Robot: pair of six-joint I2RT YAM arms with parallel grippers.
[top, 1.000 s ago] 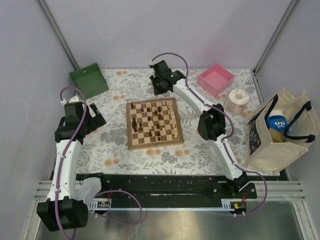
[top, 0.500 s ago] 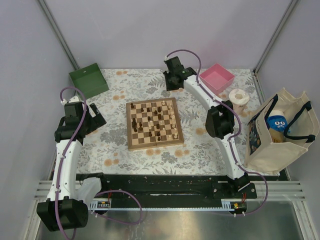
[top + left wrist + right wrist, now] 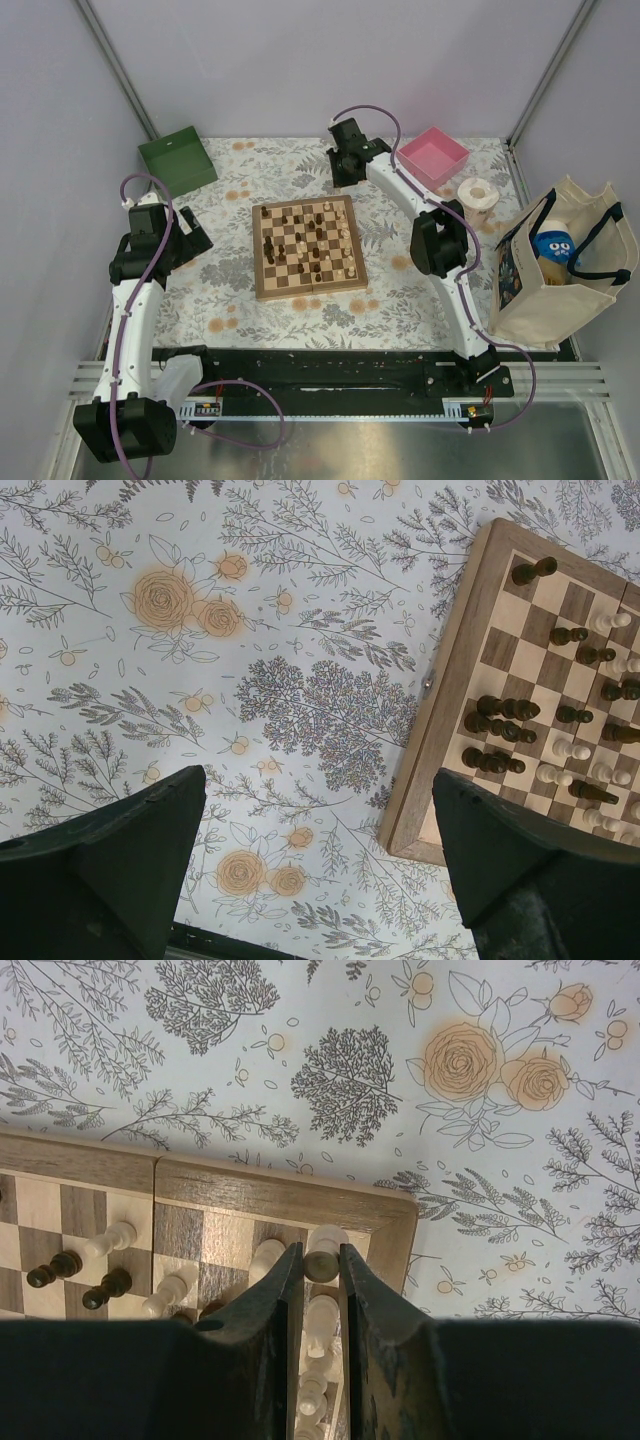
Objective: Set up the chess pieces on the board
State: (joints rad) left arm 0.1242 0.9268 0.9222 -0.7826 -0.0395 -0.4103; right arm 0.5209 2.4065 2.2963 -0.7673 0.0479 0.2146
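Holding a pale piece (image 3: 321, 1262) between its nearly closed fingers, the right gripper (image 3: 320, 1252) hangs over the far right corner of the board (image 3: 250, 1192). I cannot tell if the piece touches its square. More pieces (image 3: 115, 1236) stand mixed close by. Past the board's edge lies bare flowery cloth (image 3: 480, 1160). The left gripper (image 3: 318, 790) is spread wide with nothing in it, over open cloth beside the board's left edge.

Board (image 3: 310, 289) wood, smooth satin finish; chess pieces (image 3: 497, 708) turned wood, slight gloss, same for pale piece (image 3: 321, 1263) in right gripper (image 3: 321, 1256), fingers (image 3: 270, 1312) matt black plastic; tablecloth (image 3: 300, 680) matt printed cloth; right-side tote bag (image 3: 545, 310) rough canvas
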